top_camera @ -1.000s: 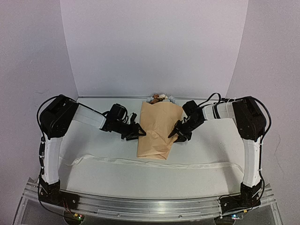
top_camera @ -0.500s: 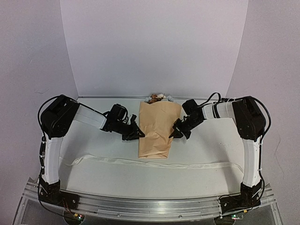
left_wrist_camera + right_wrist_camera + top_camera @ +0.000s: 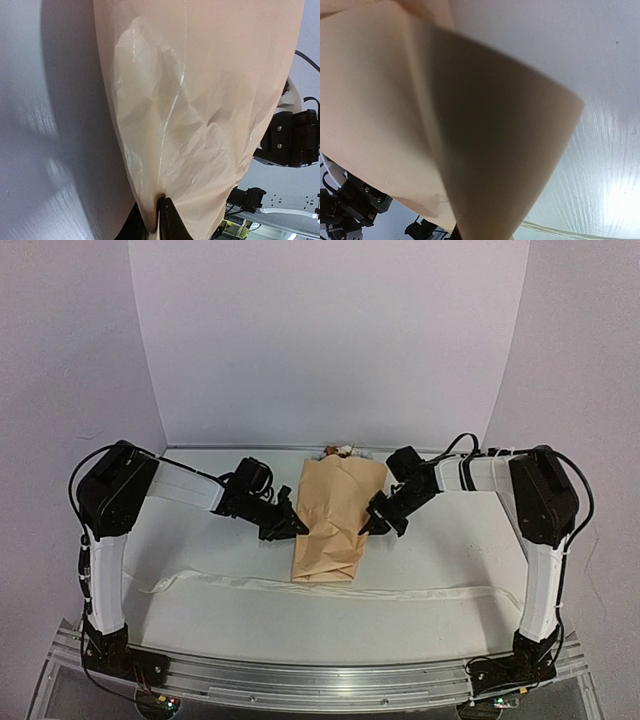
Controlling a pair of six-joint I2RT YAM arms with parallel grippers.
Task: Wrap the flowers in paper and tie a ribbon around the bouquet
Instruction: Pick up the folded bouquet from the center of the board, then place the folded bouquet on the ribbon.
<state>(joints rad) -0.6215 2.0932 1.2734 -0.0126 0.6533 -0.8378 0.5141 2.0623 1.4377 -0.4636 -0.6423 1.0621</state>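
Observation:
The peach-tan paper (image 3: 335,515) lies folded lengthwise over the flowers (image 3: 340,450), whose blooms just peek out at its far end. My left gripper (image 3: 299,527) pinches the paper's left edge, shut on it; in the left wrist view the paper (image 3: 200,110) fills the middle of the frame and its edge runs down between the dark fingertips (image 3: 172,225). My right gripper (image 3: 367,526) is shut on the right edge, and in the right wrist view the paper (image 3: 445,125) hides nearly all of the fingers. The cream ribbon (image 3: 400,591) lies flat across the table, with the paper's near end at it.
White walls close in the back and both sides of the white table (image 3: 200,560). An aluminium rail (image 3: 320,680) with the arm bases runs along the near edge. The ribbon (image 3: 555,231) also shows low in the right wrist view.
Both grippers have shut on the paper's side edges. They have drawn the wrapped paper narrower and shifted it slightly left, and the flower heads show less at the far end.

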